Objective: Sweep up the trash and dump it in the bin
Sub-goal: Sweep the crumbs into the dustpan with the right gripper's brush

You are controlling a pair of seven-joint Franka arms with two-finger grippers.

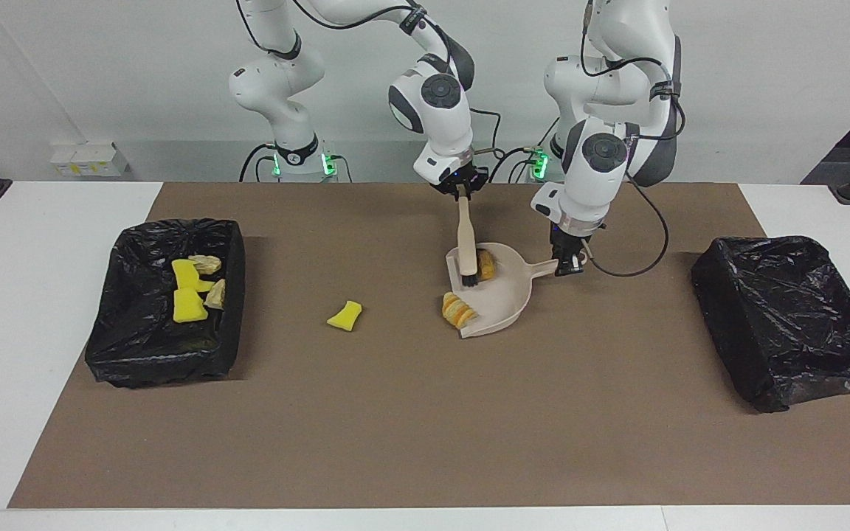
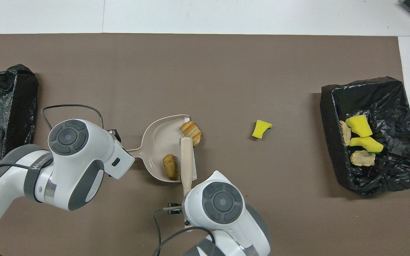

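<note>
My right gripper (image 1: 462,190) is shut on the handle of a beige brush (image 1: 465,237) whose dark bristles stand inside the beige dustpan (image 1: 502,302). My left gripper (image 1: 567,265) is shut on the dustpan's handle, and the pan lies flat on the mat. Of the trash, an orange lump (image 1: 485,264) lies in the pan beside the bristles. A striped bread lump (image 1: 457,310) straddles the pan's lip. A yellow sponge bit (image 1: 344,316) lies on the mat toward the right arm's end. In the overhead view the brush (image 2: 186,158) crosses the dustpan (image 2: 157,137), and both wrists hide the fingers.
A black-lined bin (image 1: 137,354) at the right arm's end holds several yellow and cream chunks (image 1: 190,291). A second black-lined bin (image 1: 801,369) stands at the left arm's end. A brown mat (image 1: 425,428) covers the white table.
</note>
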